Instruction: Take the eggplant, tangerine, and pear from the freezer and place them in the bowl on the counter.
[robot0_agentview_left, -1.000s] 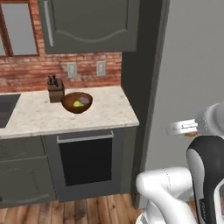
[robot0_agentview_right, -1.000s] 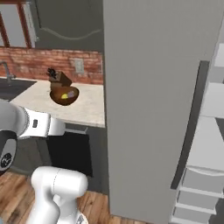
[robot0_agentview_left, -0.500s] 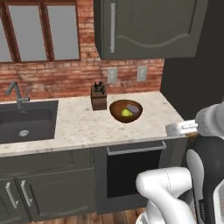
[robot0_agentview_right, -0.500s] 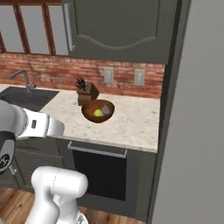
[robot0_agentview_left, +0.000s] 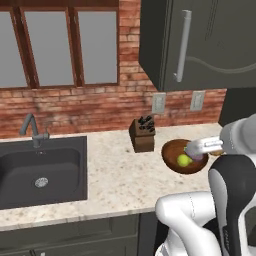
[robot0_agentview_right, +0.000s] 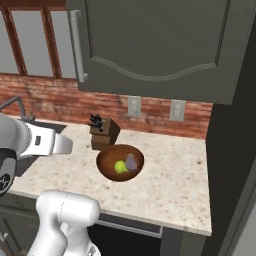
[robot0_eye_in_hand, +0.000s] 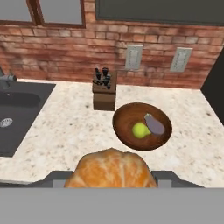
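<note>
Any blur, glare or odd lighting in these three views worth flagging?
Left base view: flat, even rendered light, no glare; the bowl is partly covered by the arm. Right base view: the bowl casts only a faint shadow on the counter. Hand view: the tangerine looms large and soft-edged in the claw; the pear and eggplant stay legible.

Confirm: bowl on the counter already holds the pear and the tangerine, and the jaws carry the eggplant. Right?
Not quite, the two are swapped. The hand view shows the bowl holding the pear and the eggplant; the tangerine is what sits at the gripper. The bowl is on the counter as you said.
</note>
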